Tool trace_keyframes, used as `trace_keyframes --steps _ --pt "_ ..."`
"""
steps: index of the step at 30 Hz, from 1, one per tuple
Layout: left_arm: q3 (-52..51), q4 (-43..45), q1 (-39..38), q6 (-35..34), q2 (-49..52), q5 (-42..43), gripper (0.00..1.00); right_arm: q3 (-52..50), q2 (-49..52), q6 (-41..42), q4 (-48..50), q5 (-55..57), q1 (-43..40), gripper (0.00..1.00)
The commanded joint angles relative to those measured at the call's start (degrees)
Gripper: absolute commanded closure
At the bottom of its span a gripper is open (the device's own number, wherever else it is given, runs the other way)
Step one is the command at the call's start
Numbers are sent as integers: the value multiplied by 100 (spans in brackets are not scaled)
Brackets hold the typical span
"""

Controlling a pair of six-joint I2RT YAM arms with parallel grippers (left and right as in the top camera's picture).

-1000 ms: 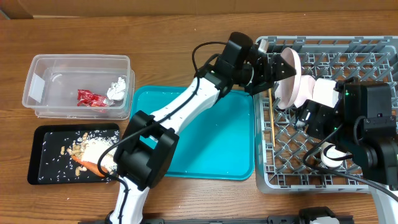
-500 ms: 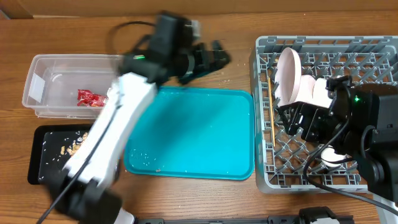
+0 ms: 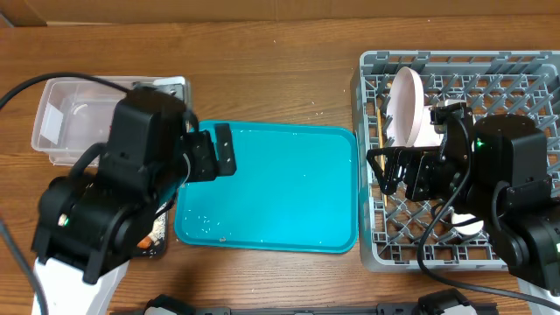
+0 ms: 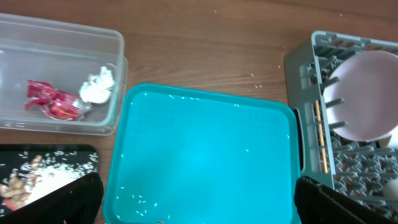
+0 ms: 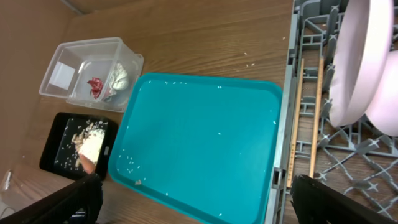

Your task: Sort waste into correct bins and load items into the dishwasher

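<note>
The grey rack [image 3: 367, 254] stands at the right. The white plate [image 3: 407, 105] stands upright in it with a white bowl [image 3: 430, 122] behind it, and another bowl [image 3: 468, 226] lies under my right arm. The chopsticks [image 5: 317, 112] lie along the rack's left side. The red wrapper [image 4: 53, 102] and white tissue [image 4: 98, 87] lie in the clear tub [image 3: 52, 131]. Beige scraps [image 5: 90, 146] and the carrot [image 5: 87, 165] lie in the black tray [image 5: 56, 146]. My left gripper [image 3: 214, 156] is open and empty over the teal tray's left edge. My right gripper [image 3: 407, 173] is open and empty over the rack's left part.
The large teal tray [image 3: 271, 188] lies between the bins and the rack, with a few rice grains [image 4: 140, 198] near its front left corner. My left arm covers most of the black tray in the overhead view. Bare wooden table lies behind the tray.
My left gripper has moved away from the plate, which stays upright in the rack, and has swung left across the teal tray. My right gripper has shifted a little to the left.
</note>
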Motion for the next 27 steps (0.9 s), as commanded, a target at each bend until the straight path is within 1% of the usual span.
trace_keyframes --steps 1,12,15,18,21,22,23,27 --pt "28 -15 -33 129 15 -352 0 120 -26 -39 39 149 39 0" --pt "26 -15 -33 129 216 -352 0 120 -20 -2 -59 127 39 0" --pt "28 -15 -33 129 271 -352 0 120 -68 -129 -184 376 28 0" --pt "26 -13 -33 129 330 -352 0 116 -295 -501 -138 616 39 0" --pt "26 -17 -33 129 387 -352 0 -48 -654 -927 275 946 0 0" --pt "26 -15 -33 129 413 -352 0 -337 -975 -1220 710 1010 -85 0" --pt "26 -13 -33 129 431 -352 0 -516 -1134 -1309 933 1010 -140 0" --pt "26 -15 -33 129 511 -352 0 -1705 -1976 -1366 2135 951 -518 0"
